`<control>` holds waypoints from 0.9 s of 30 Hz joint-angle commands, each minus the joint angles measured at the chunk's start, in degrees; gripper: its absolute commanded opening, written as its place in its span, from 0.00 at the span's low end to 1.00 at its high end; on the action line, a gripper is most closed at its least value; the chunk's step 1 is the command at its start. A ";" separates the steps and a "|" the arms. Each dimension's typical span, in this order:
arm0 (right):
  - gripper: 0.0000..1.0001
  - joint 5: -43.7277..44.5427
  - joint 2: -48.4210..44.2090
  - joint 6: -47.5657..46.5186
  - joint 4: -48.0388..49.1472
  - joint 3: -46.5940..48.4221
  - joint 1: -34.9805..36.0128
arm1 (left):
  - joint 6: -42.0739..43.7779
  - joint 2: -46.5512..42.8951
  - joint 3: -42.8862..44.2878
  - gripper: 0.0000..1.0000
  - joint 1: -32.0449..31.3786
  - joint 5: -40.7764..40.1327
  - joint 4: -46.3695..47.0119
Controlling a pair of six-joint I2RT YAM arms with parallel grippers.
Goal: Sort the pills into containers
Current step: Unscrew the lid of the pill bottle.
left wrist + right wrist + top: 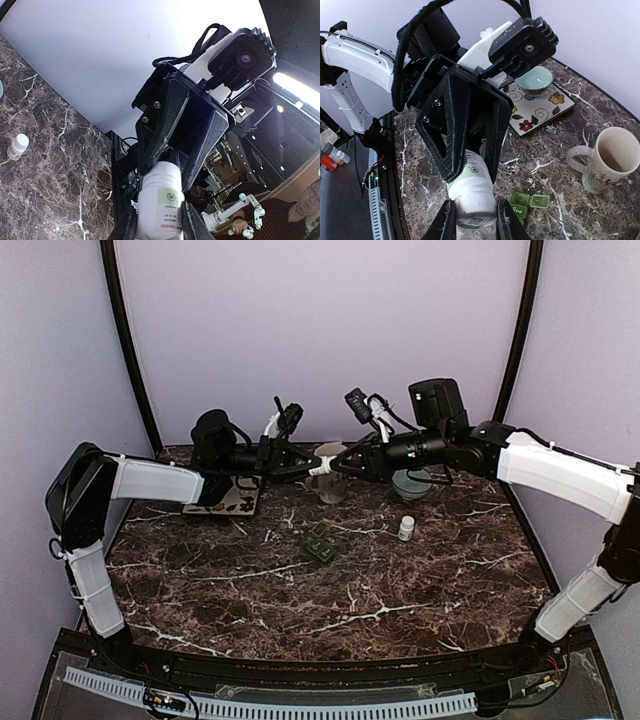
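The dark marbled surface [400,590] stands inside pale lilac walls [320,330]. Above its far edge, at 12 o'clock in the top view, the left pincer [303,468] and the right pincer [338,464] meet nose to nose. Each is closed narrowly on one end of the same white pill bottle [322,467], which lies about level in the air between them. In the wrist views the left one clamps the labelled body, and the right one seems to clamp the ribbed cap [470,212].

I judge the step in hand is to twist this cap off. To do it well, the left should hold the body firm, the right should turn about the bottle's long axis, and the mouth should tip upward before the cap comes away, or pills may spill.

A mug [331,486] stands just below. The green pill organiser [319,543] lies at 6 o'clock from the bottle, and a small white bottle [407,528] stands at 3 o'clock from the organiser.
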 commanded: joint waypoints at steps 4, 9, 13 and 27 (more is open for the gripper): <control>0.00 11.91 -5.37 -6.20 4.01 -4.06 2.16 | -5.51 -0.36 0.53 0.05 -0.01 2.74 7.31; 0.04 12.83 -5.56 -7.18 3.52 -4.14 2.59 | -8.43 0.63 0.58 0.05 -0.01 3.33 10.65; 0.16 12.01 -5.15 -6.80 2.72 -3.51 2.73 | -9.03 1.14 0.88 0.05 -0.01 3.67 11.30; 0.41 9.38 -4.27 -5.05 1.17 -0.80 2.54 | -8.80 1.89 1.20 0.05 -0.01 4.47 11.48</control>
